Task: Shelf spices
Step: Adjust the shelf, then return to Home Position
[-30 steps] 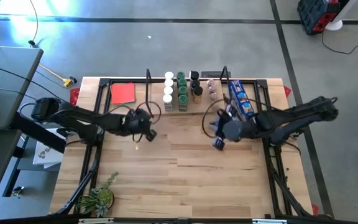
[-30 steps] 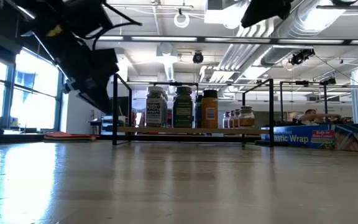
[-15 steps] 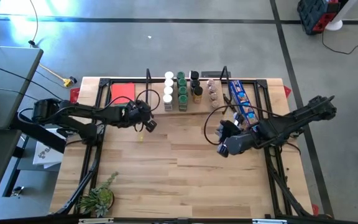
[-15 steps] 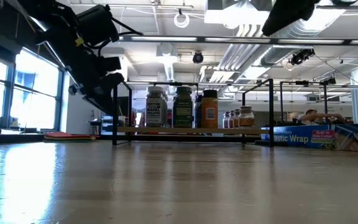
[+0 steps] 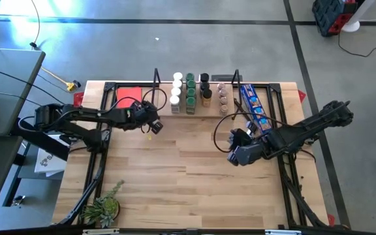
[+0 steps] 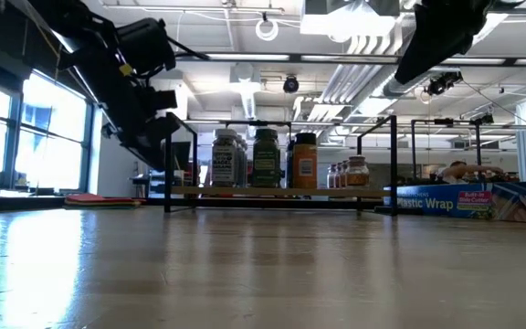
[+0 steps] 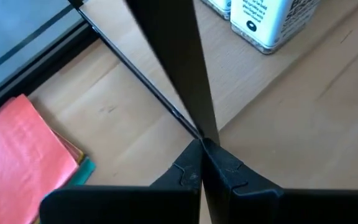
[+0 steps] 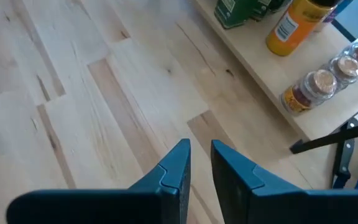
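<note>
The spices (image 5: 190, 94) are all standing on the shelf (image 5: 194, 111), which is sitting along the far edge of the table (image 5: 188, 176), around its middle. The high view is showing four short rows of jars running front to back: white tops, green tops, dark tops with an orange jar, and small clear jars with brownish tops. No jar is lying loose on the bare wood in any view, so the task is judged to be complete or nearly so; at most a retreat of the arms is remaining.

The left gripper (image 5: 151, 125) is at the shelf's left end, near the red square (image 5: 128, 97) at the far left of the table. Its fingers (image 7: 194, 168) are pressed together on the shelf's black wire upright; the left wrist view is showing them gripping it, with a white-labelled jar (image 7: 272, 22) just beyond.

The right gripper (image 5: 235, 155) is hanging above open wood near the right edge, well apart from the shelf and beside the blue box (image 5: 253, 104). Its fingers (image 8: 173, 165) are standing a narrow gap apart and are holding nothing. The right wrist view is showing the orange jar (image 8: 294, 25) and the clear jars (image 8: 328, 74) seated upright on the board.

The plant (image 5: 103, 207) is occupying the near left corner, untouched.
</note>
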